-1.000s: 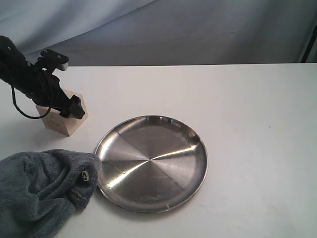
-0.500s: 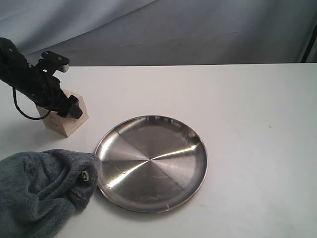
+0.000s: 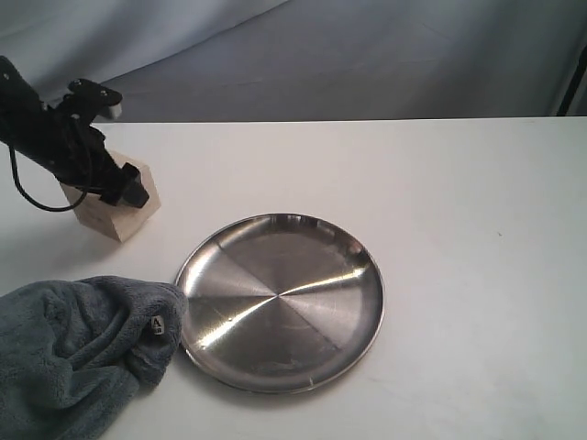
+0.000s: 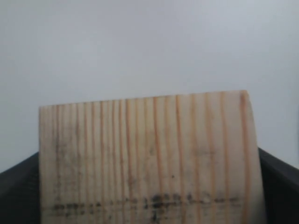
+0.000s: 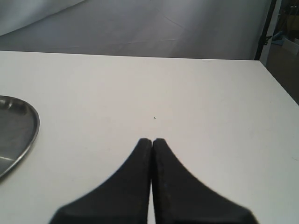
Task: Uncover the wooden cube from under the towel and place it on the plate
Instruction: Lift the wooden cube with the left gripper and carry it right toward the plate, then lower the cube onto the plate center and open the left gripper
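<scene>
Wooden cube sits off the plate's far-left side, near the rim but apart from it. It's fully uncovered, with no cloth on it. It's tilted, one corner pointing down. I can't tell whether that corner touches the table or hangs just above it.

Left gripper is clamped on the cube. Left wrist view shows the grain face filling the lower middle of the frame, with a black jaw at each lower corner hard against opposite sides. The grip looks square, and the grain runs straight out from the palm.

Key relation: the plate lies from the claw toward the near-right, a short diagonal hop. A cube has no long axis to line up, so only the tilt matters. My read is that it should be levelled before release, or it lands on an edge and may slide on the shiny steel.

Towel is bunched at the plate's near-left rim, with its edge and white tag right against the rim. It isn't in the straight line from cube to plate centre, so I'd guess there's no snag risk.

Right gripper is pinched closed on nothing, high over bare table off the plate's right side. Only a sliver of rim shows in its wrist view. The left arm has the cube, so the placing falls to it.

Judgement: uncover done, carry and placing left.
</scene>
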Action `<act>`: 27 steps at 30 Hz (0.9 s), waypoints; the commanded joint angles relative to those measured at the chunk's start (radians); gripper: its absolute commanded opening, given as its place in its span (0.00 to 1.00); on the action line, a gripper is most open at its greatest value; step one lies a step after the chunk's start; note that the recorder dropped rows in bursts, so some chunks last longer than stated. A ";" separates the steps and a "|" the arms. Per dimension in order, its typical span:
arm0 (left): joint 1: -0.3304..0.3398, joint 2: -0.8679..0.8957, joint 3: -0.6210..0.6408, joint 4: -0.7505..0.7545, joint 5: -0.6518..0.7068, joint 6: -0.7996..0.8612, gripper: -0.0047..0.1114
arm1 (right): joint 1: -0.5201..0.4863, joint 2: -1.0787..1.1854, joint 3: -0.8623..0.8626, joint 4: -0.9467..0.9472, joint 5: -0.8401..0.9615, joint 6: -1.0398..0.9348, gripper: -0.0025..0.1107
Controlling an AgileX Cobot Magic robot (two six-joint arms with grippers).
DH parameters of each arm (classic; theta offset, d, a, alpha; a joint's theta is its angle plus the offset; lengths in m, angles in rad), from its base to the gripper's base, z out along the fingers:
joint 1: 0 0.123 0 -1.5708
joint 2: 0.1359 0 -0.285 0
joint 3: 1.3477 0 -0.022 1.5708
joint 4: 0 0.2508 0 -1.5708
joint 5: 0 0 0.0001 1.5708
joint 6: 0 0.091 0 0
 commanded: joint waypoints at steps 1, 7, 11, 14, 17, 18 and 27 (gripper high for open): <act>-0.003 -0.092 -0.004 -0.056 0.004 0.001 0.04 | 0.000 -0.003 0.003 0.001 -0.008 -0.003 0.02; -0.062 -0.166 -0.004 -0.095 0.038 0.029 0.04 | 0.000 -0.003 0.003 0.001 -0.008 -0.003 0.02; -0.154 -0.183 -0.004 -0.091 0.046 0.054 0.04 | 0.000 -0.003 0.003 0.001 -0.008 -0.003 0.02; -0.230 -0.179 -0.004 -0.091 0.048 0.058 0.04 | 0.000 -0.003 0.003 0.001 -0.008 -0.003 0.02; -0.299 -0.168 -0.004 -0.084 0.040 0.058 0.04 | 0.000 -0.003 0.003 0.001 -0.008 -0.003 0.02; -0.321 -0.164 -0.004 -0.072 0.040 0.058 0.04 | 0.000 -0.003 0.003 0.001 -0.008 -0.003 0.02; -0.437 -0.095 -0.002 -0.053 0.041 0.057 0.04 | 0.000 -0.003 0.003 0.001 -0.008 -0.003 0.02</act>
